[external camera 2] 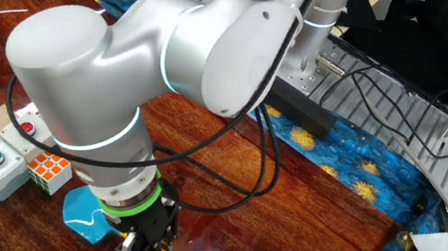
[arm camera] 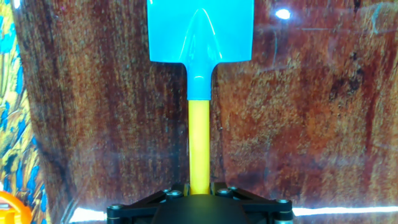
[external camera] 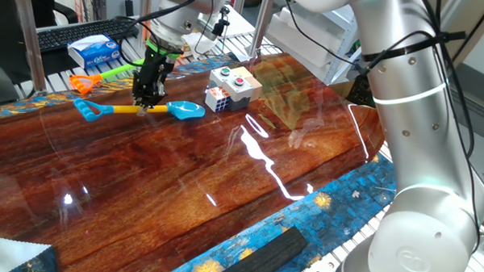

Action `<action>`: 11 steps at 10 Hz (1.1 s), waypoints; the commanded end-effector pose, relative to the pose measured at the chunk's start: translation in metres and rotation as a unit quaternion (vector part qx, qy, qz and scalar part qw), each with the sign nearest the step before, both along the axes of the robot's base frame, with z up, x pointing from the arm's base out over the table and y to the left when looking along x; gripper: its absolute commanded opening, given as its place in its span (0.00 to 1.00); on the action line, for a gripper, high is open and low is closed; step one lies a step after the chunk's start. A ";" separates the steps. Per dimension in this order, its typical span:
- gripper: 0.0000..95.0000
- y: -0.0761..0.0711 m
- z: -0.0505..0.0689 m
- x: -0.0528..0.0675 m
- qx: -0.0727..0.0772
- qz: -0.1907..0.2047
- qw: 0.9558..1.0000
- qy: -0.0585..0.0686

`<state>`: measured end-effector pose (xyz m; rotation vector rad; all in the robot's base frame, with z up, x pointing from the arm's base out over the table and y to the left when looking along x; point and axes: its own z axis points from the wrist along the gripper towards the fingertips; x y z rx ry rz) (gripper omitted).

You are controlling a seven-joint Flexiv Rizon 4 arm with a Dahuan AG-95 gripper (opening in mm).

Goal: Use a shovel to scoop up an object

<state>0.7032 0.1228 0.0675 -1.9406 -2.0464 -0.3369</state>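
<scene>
While the shovel (external camera: pixel 140 109) is above the wooden worktop (external camera: pixel 195 186) near its far edge, the gripper (external camera: pixel 148 97) sits down over the yellow shaft, roughly midway between the blue D-handle and the light-blue blade. By my reading the task is at its first stage: the gripper is at the tool, but nothing has been scooped.

The object, a small Rubik's cube (external camera: pixel 217 97), rests on the wood just beyond the blade tip, apart from it, and right beside a white button box (external camera: pixel 239 84). An orange-and-green toy shovel (external camera: pixel 103 76) lies further back, near the far left corner.

From the hand view, the shaft (arm camera: pixel 199 146) runs straight out from under the gripper body, centred, toward the blade (arm camera: pixel 200 31). The fingers appear drawn in narrow around the shaft, yet their tips are hidden in all 3 views, so I cannot tell whether they are actually clamping it.

What remains: slide the blade under the cube, raise it.
</scene>
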 end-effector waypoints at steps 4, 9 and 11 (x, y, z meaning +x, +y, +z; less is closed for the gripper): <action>0.00 -0.011 0.000 -0.005 0.013 0.006 1.000 -0.001; 0.00 -0.030 -0.002 -0.012 0.018 0.019 1.000 -0.012; 0.00 -0.037 -0.003 -0.012 0.018 0.025 0.999 -0.015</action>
